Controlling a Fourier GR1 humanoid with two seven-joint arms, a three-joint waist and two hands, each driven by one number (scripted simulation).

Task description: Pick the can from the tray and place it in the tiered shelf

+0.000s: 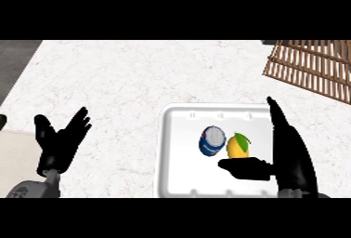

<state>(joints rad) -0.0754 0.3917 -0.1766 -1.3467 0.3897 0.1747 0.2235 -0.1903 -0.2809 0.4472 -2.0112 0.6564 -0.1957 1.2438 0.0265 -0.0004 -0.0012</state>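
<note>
A blue can [211,141] with a silver top lies in the white tray [179,153], near its middle. Beside it on the right sits a yellow mango [238,146] with a green leaf. My right hand [291,153] hovers over the tray's right side, fingers straight and pointing away, thumb stretched left just below the mango. It holds nothing, and the can is apart from it to the left. The wooden tiered shelf [312,65] stands at the far right corner. My left hand [61,137] rests open at the lower left, fingers up.
The pale marble counter [123,79] spreads left of and beyond the tray. Dark grey floor shows past the counter's edge at the upper left. The tray's right rim is hidden under my right hand.
</note>
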